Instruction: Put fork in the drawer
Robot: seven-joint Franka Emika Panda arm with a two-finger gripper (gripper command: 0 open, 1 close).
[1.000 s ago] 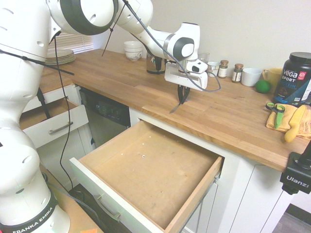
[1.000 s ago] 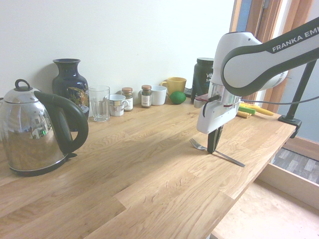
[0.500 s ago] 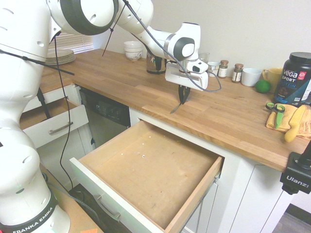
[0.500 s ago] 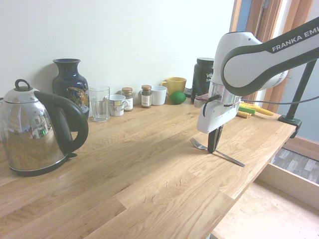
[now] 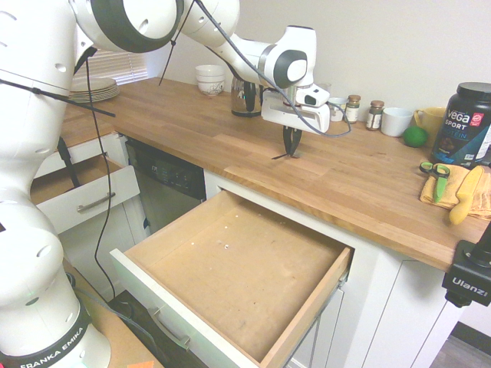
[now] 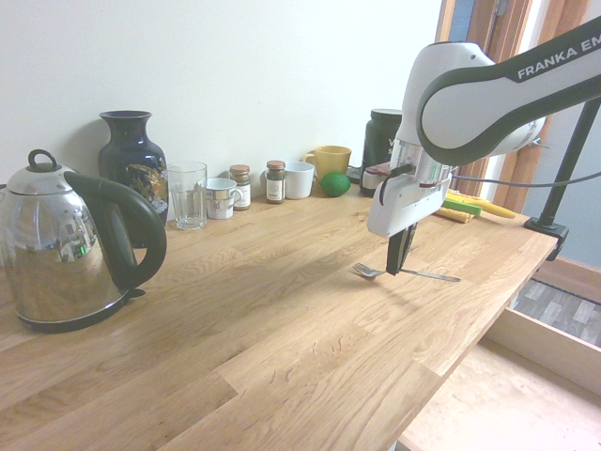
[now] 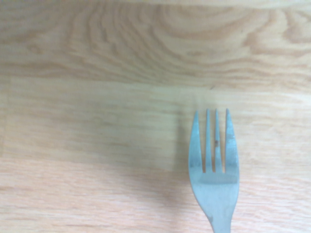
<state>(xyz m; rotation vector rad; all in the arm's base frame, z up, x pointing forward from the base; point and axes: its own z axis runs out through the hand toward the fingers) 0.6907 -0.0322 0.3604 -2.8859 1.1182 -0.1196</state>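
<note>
Now pinching the fork (image 7: pixel 214 189) with the gripper (image 6: pixel 392 272), fingers pressed together on the handle. Holding it low at the counter (image 6: pixel 235 310), outside the drawer (image 5: pixel 238 245), tines toward the kettle (image 6: pixel 56 254). Impossible to tell if touching the wood at some point.

Below the counter, seeing the drawer pulled out wide, with a few small pale bits on its wooden bottom. At the other side of the dishwasher (image 5: pixel 169 188), seeing also the small drawer (image 5: pixel 88 203) pulled out, with its inside partly hidden.

Near the wall, finding beside the kettle a dark vase (image 6: pixel 131 164), then a clear glass (image 6: pixel 188 197), a patterned mug (image 6: pixel 221 199), two jars (image 5: pixel 352 109) with something dark inside, a white cup (image 6: pixel 299 180), a yellow mug (image 6: pixel 331 162), a green fruit (image 6: pixel 334 184) and a black tub (image 5: pixel 464 126). Too closed to show what is in the tub. On the cloth (image 5: pixel 431 195), seeing green scissors (image 5: pixel 441 184) and a yellow tool (image 5: pixel 466 195). Farther along, finding stacked bowls (image 5: pixel 209 79) and stacked plates (image 5: pixel 96 90).
</note>
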